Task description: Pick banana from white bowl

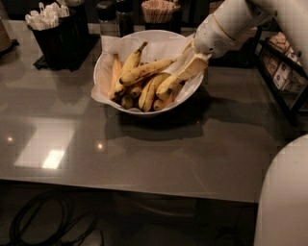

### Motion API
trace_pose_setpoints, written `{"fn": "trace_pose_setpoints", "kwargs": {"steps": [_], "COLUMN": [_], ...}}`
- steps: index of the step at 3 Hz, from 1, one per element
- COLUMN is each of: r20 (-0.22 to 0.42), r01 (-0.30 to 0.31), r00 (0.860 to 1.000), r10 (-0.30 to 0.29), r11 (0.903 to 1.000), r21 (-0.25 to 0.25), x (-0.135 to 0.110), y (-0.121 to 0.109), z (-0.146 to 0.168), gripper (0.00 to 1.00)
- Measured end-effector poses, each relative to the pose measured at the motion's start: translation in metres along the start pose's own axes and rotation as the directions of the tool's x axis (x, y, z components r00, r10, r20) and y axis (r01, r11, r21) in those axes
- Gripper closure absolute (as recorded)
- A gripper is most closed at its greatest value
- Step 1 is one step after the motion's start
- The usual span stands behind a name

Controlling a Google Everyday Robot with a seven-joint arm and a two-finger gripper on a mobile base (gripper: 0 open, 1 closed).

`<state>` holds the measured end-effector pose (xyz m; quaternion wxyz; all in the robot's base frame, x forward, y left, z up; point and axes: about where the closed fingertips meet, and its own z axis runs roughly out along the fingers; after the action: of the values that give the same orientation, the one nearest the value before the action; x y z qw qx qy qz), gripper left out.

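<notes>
The white bowl [107,72] stands on the grey table at the back centre, lined with white paper and holding several bananas. A plump yellow banana [166,87] with a dark lower tip lies at the right side of the pile. Its upper end is hidden under my gripper. My gripper [185,72] reaches down into the bowl from the upper right, right at that banana's upper end. A slimmer speckled banana [144,71] lies across the pile. Another yellow banana [128,67] with a long stem leans at the left, beside an orange-tinted one [115,73].
A black holder with white cutlery [53,31] stands at the back left. Dark shakers [115,14] and a cup of wooden sticks [158,10] stand behind the bowl. A dark shelf with boxes [284,72] is at the right. My white body [284,202] fills the lower right corner.
</notes>
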<state>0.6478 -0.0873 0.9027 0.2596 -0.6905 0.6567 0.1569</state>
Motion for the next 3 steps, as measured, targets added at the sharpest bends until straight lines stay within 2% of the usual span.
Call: {"fn": "trace_pose_setpoints", "kwargs": {"steps": [1,2,3], "r20": [0.007,0.01,0.011], "r01": [-0.003,-0.006,-0.006], "r00": [1.0,1.0,1.0], "r10": [0.003,0.006,0.006], "r11": [0.9999,0.9996,0.9996], "r21": [-0.013,-0.026,-0.027], "x": [0.005,0.012,0.012], "y": [-0.004,-0.009,-0.01], "z": [0.012,0.025,0.026], "gripper": [0.12,0.0,0.16]}}
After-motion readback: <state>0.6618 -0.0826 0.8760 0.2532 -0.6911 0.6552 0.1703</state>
